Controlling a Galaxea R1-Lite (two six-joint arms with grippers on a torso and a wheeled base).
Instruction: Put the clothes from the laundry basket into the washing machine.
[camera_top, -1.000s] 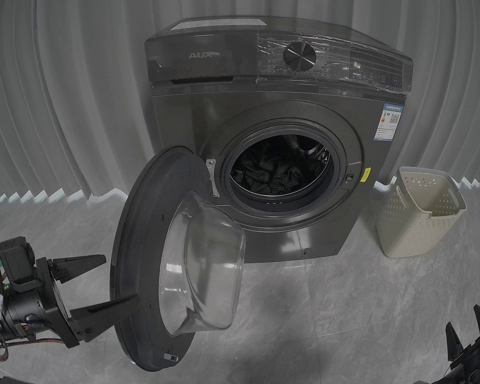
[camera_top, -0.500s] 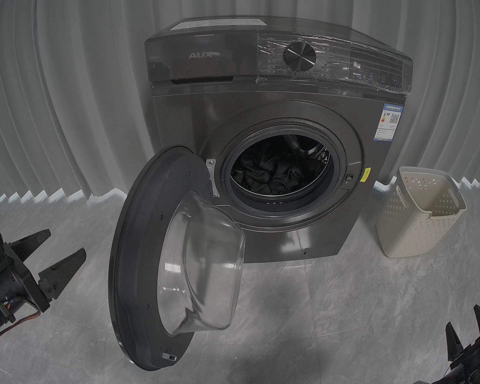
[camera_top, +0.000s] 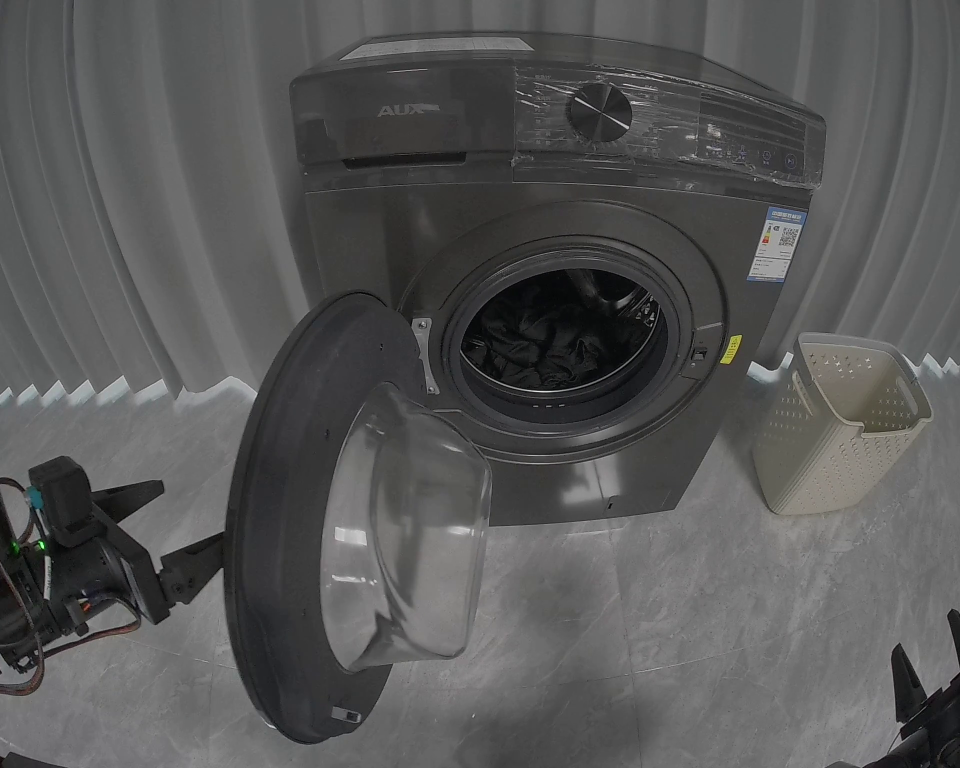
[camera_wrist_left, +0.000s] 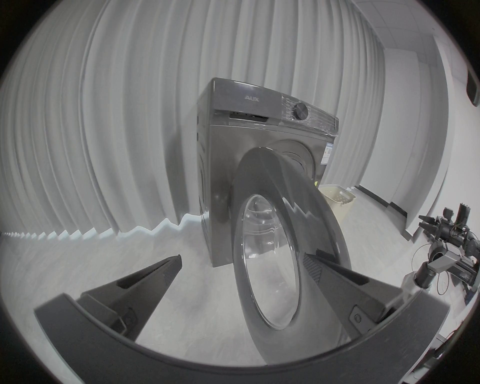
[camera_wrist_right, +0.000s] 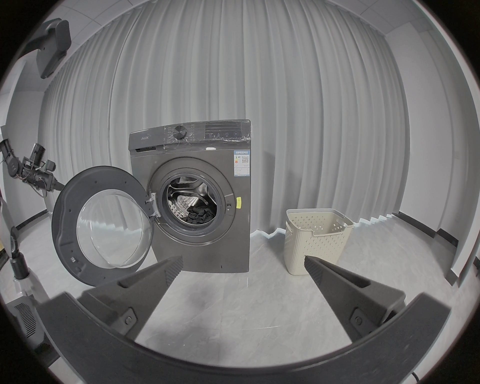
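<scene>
Both left gripper (camera_top: 190, 515) and right gripper (camera_wrist_right: 241, 262) are hanging empty, fingers apart; left is hovering just beside the round glass-windowed door (camera_top: 290, 480) of the grey washing machine (camera_top: 560, 140), probably lining up to shut it.

Washer (camera_top: 400, 220): dark grey, with a white-and-blue label (camera_top: 778, 245) and a small yellow tag (camera_top: 732, 349). Door (camera_top: 290, 480): dark grey rim, clear glass. Clothes (camera_top: 540, 345): black. Basket (camera_top: 840, 440): cream, dotted with rows of holes. Curtain (camera_top: 150, 200): pale grey, vertical pleats. Floor (camera_top: 700, 600): grey, marbled tiles.

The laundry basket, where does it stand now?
In the head view the laundry basket stands on the floor just right of the washing machine.
</scene>
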